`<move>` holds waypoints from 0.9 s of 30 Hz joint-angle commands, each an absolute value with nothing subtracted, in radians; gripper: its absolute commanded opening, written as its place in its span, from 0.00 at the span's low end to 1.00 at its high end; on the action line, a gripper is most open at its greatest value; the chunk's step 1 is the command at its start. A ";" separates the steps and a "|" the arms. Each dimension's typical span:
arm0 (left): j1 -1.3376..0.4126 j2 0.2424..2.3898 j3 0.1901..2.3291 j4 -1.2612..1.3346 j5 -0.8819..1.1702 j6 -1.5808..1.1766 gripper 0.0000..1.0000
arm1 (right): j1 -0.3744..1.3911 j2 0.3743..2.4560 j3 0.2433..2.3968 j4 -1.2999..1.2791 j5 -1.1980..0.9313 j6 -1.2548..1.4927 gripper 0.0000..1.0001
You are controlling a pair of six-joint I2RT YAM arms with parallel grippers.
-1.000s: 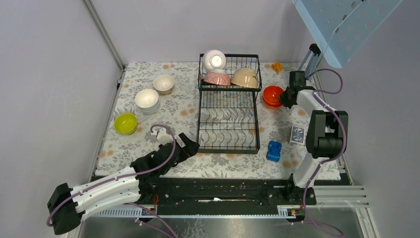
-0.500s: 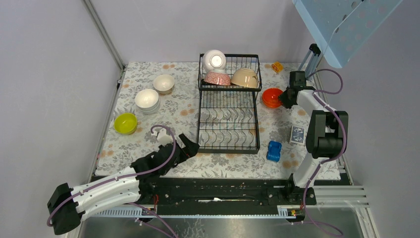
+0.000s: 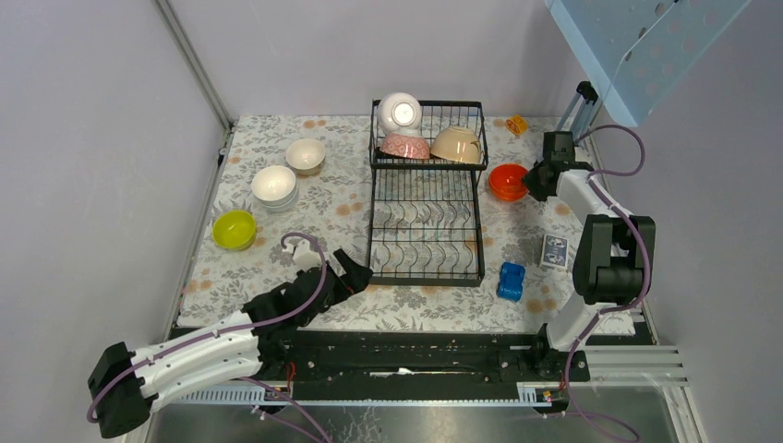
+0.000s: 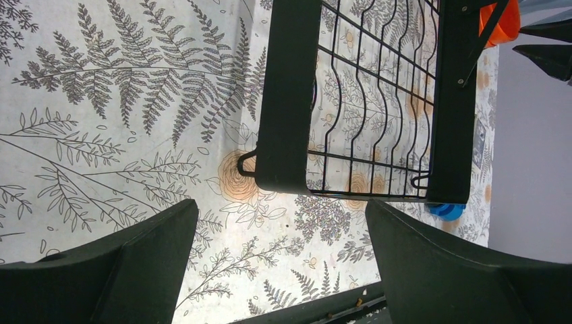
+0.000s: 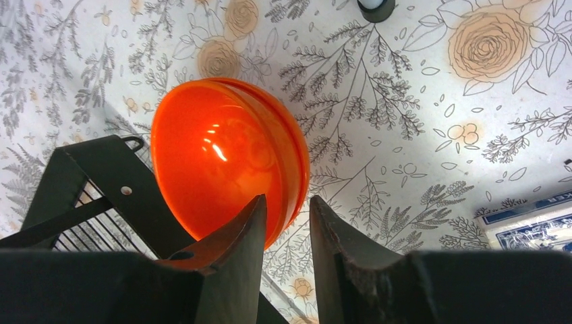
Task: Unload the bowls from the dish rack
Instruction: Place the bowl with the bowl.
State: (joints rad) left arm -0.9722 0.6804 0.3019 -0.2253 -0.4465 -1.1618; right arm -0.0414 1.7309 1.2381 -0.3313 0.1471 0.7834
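Top view, rack: the dish rack [image 3: 427, 231] stands mid-table on the flowered cloth [image 3: 342, 198]
Top view, upper basket: a white bowl [image 3: 400, 112] sits tipped in the far left corner, with a pink-patterned bowl [image 3: 405, 145] and a beige bowl [image 3: 456, 145] upside down in front of it
Top view, unloaded: the cream bowl [image 3: 305, 154], stacked white bowls [image 3: 274, 185] and yellow-green bowl [image 3: 234, 229] sit left of the rack; two nested orange bowls sit just right of it
Top view, arms: the right gripper [image 3: 534, 180] is at the orange bowls' right edge; the left gripper [image 3: 355, 272] hangs by the rack's near left corner
Top view, other: a blue toy block [image 3: 511, 280] and a playing card [image 3: 554, 250] lie right of the rack
Left wrist, jaws: spread wide around nothing, with only cloth below and the dish rack [image 4: 290, 94] ahead
Right wrist, jaws: parted and straddling the rim of the orange bowls [image 5: 222, 155], one finger inside and one outside (a sliver of cloth shows between the rim and the outer finger, so no pinch)
Right wrist, bowl: upright, nested in a second orange bowl on the cloth, beside the rack's corner [image 5: 101, 182]
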 commanded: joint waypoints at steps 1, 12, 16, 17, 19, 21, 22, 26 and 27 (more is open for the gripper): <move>-0.974 0.659 0.294 -0.192 -0.439 -1.176 0.99 | -0.044 1.704 1.211 -0.335 0.167 0.766 0.37; -0.974 0.640 0.286 -0.200 -0.452 -1.172 0.99 | -0.045 1.722 1.201 -0.317 0.155 0.761 0.25; -0.974 0.647 0.287 -0.195 -0.447 -1.173 0.99 | -0.046 1.726 1.204 -0.316 0.151 0.761 0.22; -0.974 0.648 0.288 -0.196 -0.446 -1.173 0.99 | -0.045 1.727 1.205 -0.315 0.151 0.762 0.22; -0.974 0.647 0.288 -0.199 -0.444 -1.175 0.99 | -0.045 1.728 1.205 -0.317 0.152 0.761 0.26; -0.974 0.645 0.287 -0.203 -0.443 -1.177 0.99 | -0.045 1.728 1.205 -0.317 0.153 0.764 0.31; -0.975 0.642 0.286 -0.203 -0.443 -1.177 0.99 | -0.045 1.727 1.205 -0.317 0.154 0.763 0.33; -0.974 0.640 0.284 -0.201 -0.445 -1.177 0.99 | -0.044 1.728 1.209 -0.319 0.162 0.762 0.36; -0.974 0.640 0.284 -0.201 -0.444 -1.177 0.99 | -0.044 1.731 1.212 -0.320 0.163 0.759 0.36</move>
